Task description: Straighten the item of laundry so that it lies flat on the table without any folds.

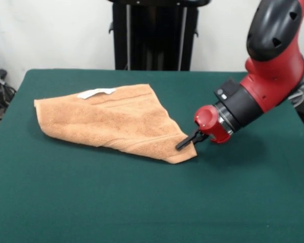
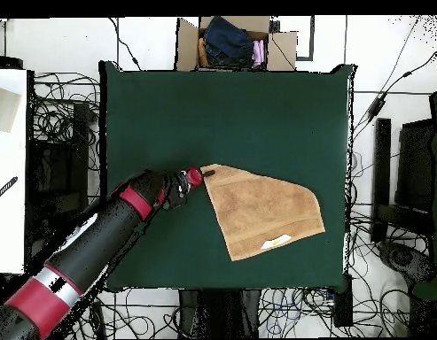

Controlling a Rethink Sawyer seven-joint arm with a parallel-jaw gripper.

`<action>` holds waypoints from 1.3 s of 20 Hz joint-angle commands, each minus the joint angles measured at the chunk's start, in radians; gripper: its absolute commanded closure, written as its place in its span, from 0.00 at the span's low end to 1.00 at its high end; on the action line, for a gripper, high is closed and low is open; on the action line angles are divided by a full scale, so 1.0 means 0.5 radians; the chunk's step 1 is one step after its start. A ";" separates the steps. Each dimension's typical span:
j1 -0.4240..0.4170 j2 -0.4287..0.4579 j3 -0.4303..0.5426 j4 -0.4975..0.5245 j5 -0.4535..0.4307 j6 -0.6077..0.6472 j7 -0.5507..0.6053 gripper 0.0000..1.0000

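Observation:
The item of laundry point(image 1: 116, 121), an orange-tan towel, lies folded into a rough triangle on the green table point(image 1: 142, 207). A white label point(image 1: 96, 92) shows on its far edge, and creases run along its near side. My gripper point(image 1: 185, 143) reaches in low from the right and appears shut on the towel's edge, just above the near-right corner. In the overhead view the gripper point(image 2: 204, 175) meets the pointed left corner of the towel point(image 2: 266, 208), and the label point(image 2: 277, 240) sits near its bottom edge. The towel rests on the table point(image 2: 230, 106), not lifted.
A cardboard box point(image 2: 235, 42) of clothes stands beyond the table's top edge in the overhead view. Cables point(image 2: 62, 115) lie on the floor all around the table. A black stand point(image 1: 154, 35) rises behind the table's far edge.

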 commanded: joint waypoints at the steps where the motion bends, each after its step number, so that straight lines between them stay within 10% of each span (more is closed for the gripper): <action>1: 0.047 0.062 0.051 -0.228 0.173 0.270 0.666 1.00; 26: 0.119 0.173 -0.139 -0.402 0.255 0.597 0.812 1.00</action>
